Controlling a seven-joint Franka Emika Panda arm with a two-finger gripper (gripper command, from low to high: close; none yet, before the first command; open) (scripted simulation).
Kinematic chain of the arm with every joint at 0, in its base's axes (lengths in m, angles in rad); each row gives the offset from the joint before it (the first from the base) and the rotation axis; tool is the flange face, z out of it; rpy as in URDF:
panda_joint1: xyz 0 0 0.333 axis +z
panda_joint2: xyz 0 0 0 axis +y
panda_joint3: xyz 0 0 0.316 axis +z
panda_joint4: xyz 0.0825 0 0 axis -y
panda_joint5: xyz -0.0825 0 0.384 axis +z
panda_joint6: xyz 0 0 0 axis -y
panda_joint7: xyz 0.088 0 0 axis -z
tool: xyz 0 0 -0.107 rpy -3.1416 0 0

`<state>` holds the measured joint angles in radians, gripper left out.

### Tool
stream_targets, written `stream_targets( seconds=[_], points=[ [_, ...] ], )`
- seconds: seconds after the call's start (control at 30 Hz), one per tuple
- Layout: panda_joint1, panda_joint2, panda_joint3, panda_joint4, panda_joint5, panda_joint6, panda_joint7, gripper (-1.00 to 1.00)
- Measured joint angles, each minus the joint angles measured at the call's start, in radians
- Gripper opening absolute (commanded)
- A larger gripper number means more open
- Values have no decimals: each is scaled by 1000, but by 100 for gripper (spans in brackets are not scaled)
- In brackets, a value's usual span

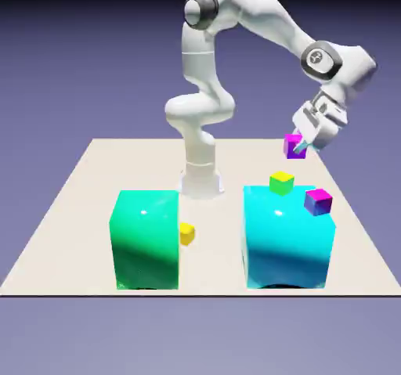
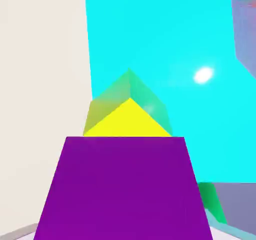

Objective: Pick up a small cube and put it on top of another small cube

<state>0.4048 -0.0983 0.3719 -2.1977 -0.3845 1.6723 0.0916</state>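
My gripper (image 1: 303,142) is shut on the small cube (image 1: 295,146), a tiny magenta one held in the air above the table at the exterior view's right. In the hand view this small cube (image 2: 125,189) fills the bottom of the picture and hides the fingertips. Just beyond it sits a small yellow-topped cube with green sides (image 2: 129,114), resting on the big cyan block (image 2: 175,43). In the exterior view the yellow-topped cube (image 1: 281,182) is below the held cube and a little to the left.
A magenta-topped cube with blue-violet sides (image 1: 318,201) also rests on the cyan block (image 1: 288,248). The big green block (image 1: 146,240) stands at the exterior view's left, with a small yellow cube (image 1: 186,233) beside it.
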Motion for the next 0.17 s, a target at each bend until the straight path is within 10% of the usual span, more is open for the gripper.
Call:
stream_targets(
  seconds=[0.07, 0.1, 0.17],
  points=[
    [-10, 3, -11, -72, -14, 77, 13, -100],
    [-9, 4, -13, -85, -16, 90, 15, 100],
    [-9, 4, -13, -85, -18, 90, 15, 100]
  ],
)
